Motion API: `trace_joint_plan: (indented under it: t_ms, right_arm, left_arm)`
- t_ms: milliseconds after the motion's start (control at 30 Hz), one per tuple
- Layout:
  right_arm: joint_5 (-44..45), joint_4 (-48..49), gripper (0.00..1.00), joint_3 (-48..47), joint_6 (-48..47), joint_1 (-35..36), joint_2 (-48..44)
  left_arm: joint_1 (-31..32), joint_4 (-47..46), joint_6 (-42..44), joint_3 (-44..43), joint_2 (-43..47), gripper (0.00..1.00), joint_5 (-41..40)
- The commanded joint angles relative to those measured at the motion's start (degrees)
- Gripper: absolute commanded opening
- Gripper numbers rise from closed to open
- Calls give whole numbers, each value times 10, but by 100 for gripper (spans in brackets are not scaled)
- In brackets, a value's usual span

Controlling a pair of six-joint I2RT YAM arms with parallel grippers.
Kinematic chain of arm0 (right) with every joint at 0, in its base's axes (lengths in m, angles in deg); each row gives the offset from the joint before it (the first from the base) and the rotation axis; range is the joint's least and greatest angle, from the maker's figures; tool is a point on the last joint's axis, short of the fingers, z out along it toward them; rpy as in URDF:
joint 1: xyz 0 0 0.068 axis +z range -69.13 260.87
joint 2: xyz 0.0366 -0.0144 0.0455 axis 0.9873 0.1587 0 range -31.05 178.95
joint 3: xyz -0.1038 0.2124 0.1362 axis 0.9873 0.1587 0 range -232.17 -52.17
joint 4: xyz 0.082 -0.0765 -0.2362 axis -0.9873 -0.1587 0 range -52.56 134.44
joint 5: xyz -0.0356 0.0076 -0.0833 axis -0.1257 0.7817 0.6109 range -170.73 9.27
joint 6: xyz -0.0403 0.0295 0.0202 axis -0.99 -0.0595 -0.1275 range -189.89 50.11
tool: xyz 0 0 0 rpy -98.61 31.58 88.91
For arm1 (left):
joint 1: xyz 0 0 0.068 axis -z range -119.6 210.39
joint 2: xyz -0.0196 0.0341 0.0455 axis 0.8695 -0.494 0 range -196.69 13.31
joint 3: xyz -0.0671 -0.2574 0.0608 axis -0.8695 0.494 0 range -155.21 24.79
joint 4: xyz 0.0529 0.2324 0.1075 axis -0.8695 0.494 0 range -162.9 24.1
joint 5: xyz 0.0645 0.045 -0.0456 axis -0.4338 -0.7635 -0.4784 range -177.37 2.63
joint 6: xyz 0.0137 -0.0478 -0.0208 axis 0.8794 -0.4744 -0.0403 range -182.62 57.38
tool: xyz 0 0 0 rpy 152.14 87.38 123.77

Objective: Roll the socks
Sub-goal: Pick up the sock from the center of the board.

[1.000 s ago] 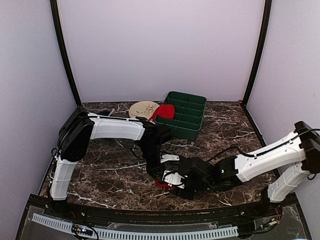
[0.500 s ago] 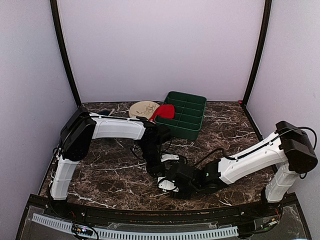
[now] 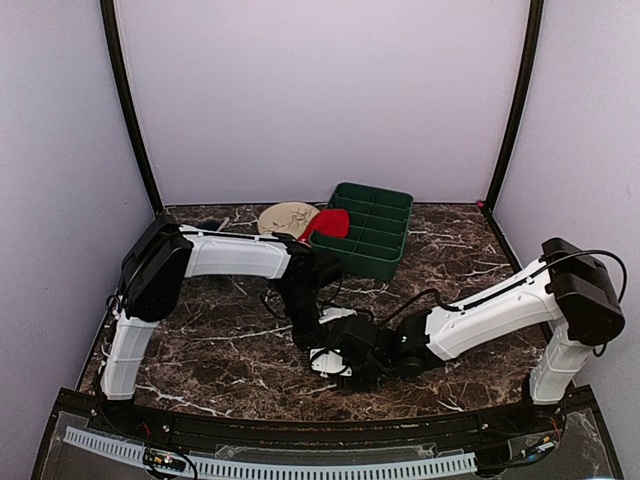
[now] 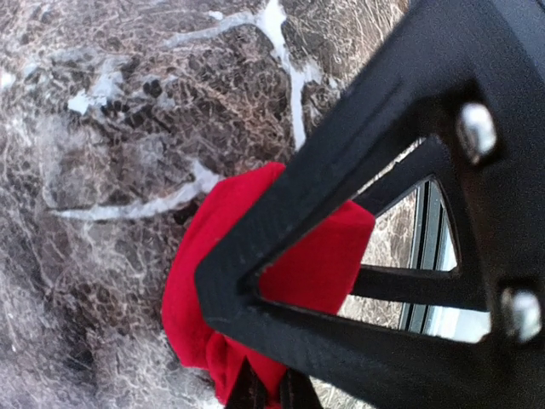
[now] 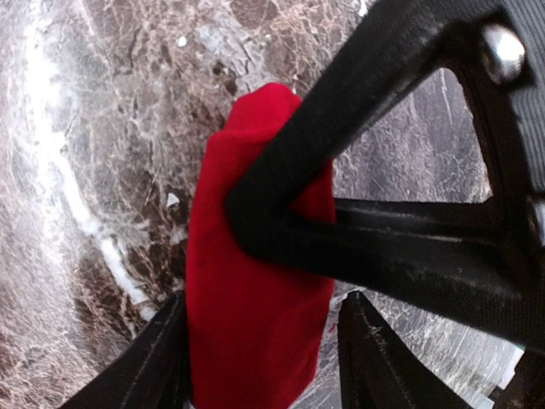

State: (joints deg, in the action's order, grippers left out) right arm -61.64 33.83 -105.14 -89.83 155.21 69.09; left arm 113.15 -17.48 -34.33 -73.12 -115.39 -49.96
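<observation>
Top external: left gripper (image 3: 316,342) and right gripper (image 3: 338,362) meet at front-centre of the table (image 3: 220,345). Second sock (image 3: 330,222) lies beside the bowl (image 3: 285,217), against the green tray (image 3: 365,262).

Left wrist: red sock (image 4: 192,294) bunched on the marble. Jaw tips together, pinching its fabric.

Right wrist: same sock (image 5: 255,341) sits between two fingers (image 5: 157,362), one on each flank. Cannot tell whether they squeeze.

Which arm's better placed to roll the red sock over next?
Right, probably. The right gripper straddles the bright red fabric sock across its width, so it could turn it; the left gripper only pinches an edge.
</observation>
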Motion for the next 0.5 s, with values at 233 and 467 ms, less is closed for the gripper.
trace_joint_plan:
  t_ms: [233, 467]
  right_arm:
    - [-77, -67, 36, -49, -4, -36, 38]
    - [-115, -104, 21, -64, 13, -48, 60]
  left_arm:
    - [2, 20, 10, -10, -7, 0, 2]
    - [-3, 20, -7, -17, -7, 15, -2]
